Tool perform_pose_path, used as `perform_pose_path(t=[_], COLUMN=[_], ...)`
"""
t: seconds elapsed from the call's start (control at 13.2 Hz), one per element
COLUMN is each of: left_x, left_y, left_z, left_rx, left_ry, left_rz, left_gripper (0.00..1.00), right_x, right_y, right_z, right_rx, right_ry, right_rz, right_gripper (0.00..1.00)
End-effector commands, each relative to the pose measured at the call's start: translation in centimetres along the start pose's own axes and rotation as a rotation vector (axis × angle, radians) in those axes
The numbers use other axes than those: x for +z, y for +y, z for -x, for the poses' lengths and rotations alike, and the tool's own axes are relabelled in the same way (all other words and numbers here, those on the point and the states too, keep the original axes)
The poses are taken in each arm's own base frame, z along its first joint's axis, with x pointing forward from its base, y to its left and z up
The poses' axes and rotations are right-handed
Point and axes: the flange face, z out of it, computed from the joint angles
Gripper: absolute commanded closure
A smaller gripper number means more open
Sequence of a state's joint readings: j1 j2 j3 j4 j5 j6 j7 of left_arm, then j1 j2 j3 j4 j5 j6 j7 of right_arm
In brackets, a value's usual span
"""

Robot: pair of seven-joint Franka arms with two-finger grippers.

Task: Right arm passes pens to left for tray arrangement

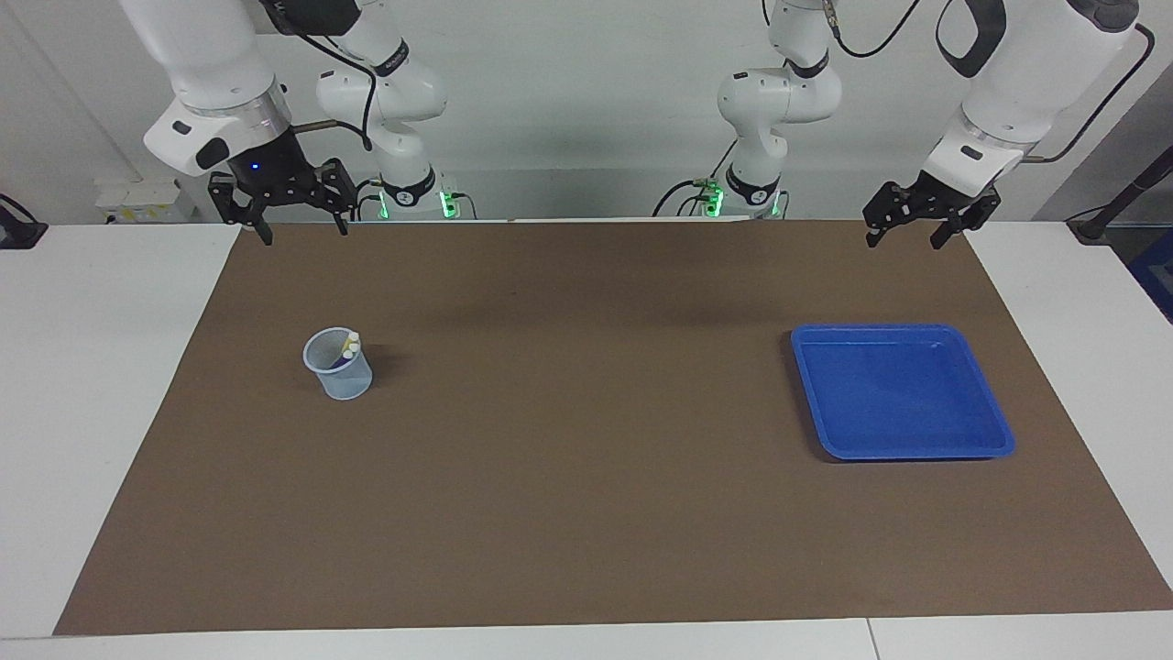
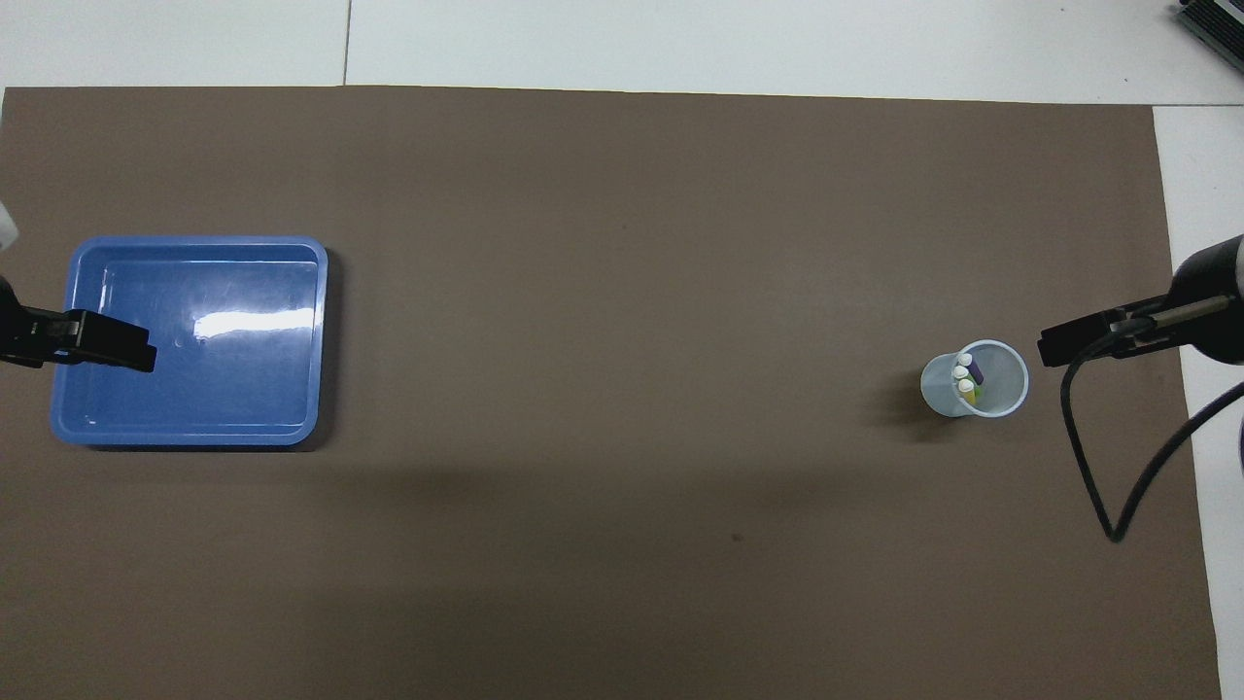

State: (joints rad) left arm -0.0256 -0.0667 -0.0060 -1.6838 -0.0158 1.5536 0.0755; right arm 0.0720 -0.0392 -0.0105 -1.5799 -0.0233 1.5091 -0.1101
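Brown mat (image 1: 586,440) over white table (image 1: 101,412) — pale wall — both grippers' fingers wide, empty.

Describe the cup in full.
The cup is small, translucent pale blue, plastic by its look, with a thin rim. It stands upright on the brown mat toward the right arm's end of the table, apart from the tray. Three pens stand in it, pale caps up, leaning on its wall. Neither gripper touches it.
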Motion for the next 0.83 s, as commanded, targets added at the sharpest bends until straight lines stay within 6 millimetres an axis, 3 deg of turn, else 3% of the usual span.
perform_pose_path(t=[0.0, 0.53, 0.76], left_x=[-0.3, -0.3, -0.3], left_y=[-0.2, -0.2, -0.1], left_z=[0.4, 0.4, 0.4], left_rx=[-0.009, -0.009, -0.008], left_ry=[-0.008, -0.01, -0.01], left_rz=[-0.013, -0.013, -0.015], left_gripper=[0.0, 0.0, 0.0], right_x=[-0.3, 0.3, 1.8], right_y=[-0.1, 0.4, 0.6], right_z=[0.0, -0.1, -0.3], right_rx=[0.016, 0.01, 0.014], right_ry=[0.0, 0.026, 0.114], right_rz=[-0.006, -0.006, 0.004], right_gripper=[0.0, 0.0, 0.0])
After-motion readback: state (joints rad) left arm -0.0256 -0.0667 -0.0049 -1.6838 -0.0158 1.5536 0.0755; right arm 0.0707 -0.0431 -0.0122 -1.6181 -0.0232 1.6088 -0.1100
